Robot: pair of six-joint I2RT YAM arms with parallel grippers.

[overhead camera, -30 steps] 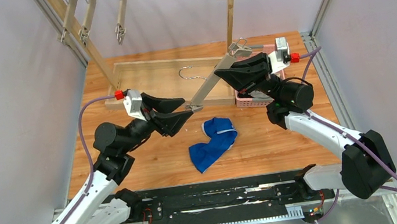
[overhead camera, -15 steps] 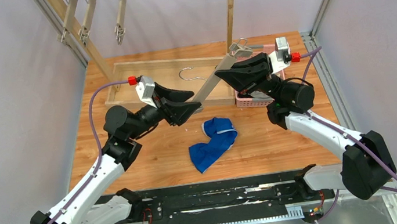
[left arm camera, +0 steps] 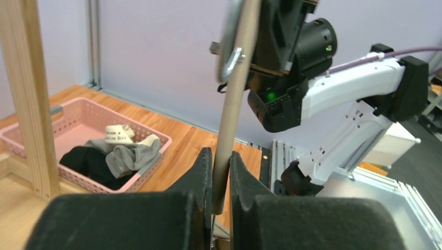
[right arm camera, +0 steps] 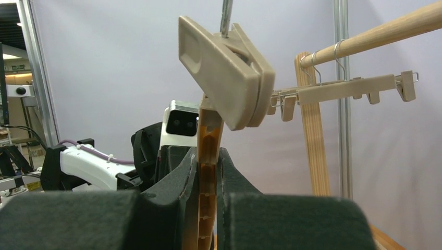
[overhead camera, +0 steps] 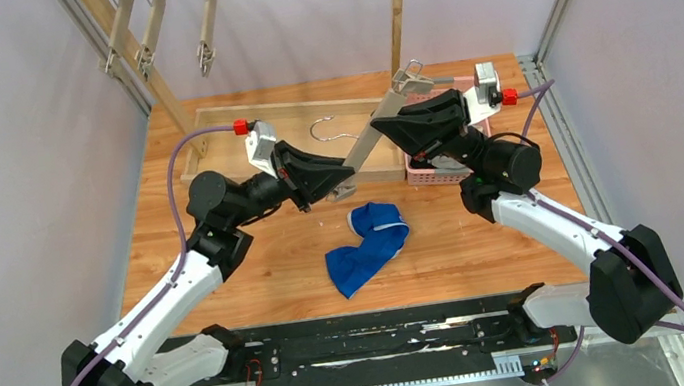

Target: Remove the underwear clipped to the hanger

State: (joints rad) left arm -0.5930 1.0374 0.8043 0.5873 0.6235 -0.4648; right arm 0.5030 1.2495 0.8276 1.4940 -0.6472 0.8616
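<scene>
A beige clip hanger (overhead camera: 367,149) slants above the table between my two grippers, with no cloth on it. At its lower end my left gripper (overhead camera: 345,167) is shut on the bar (left arm camera: 234,104), its fingertips (left arm camera: 206,161) pressed against both sides. Higher up, my right gripper (overhead camera: 382,129) is shut on the bar just below an end clip (right arm camera: 224,78). The bright blue underwear (overhead camera: 366,245) lies crumpled on the table below the hanger. Black underwear (left arm camera: 86,161) and grey underwear (left arm camera: 130,156) lie in the pink basket (left arm camera: 31,130).
The pink basket (overhead camera: 432,177) sits partly under my right arm. A wooden rack stands at the back with bare clip hangers (overhead camera: 206,40) on its rail. Its wooden base frame (overhead camera: 236,117) lies on the table behind the left gripper.
My left gripper moved right and toward the back to the hanger's lower end and shut on the bar. The right gripper and the blue underwear stayed put.
</scene>
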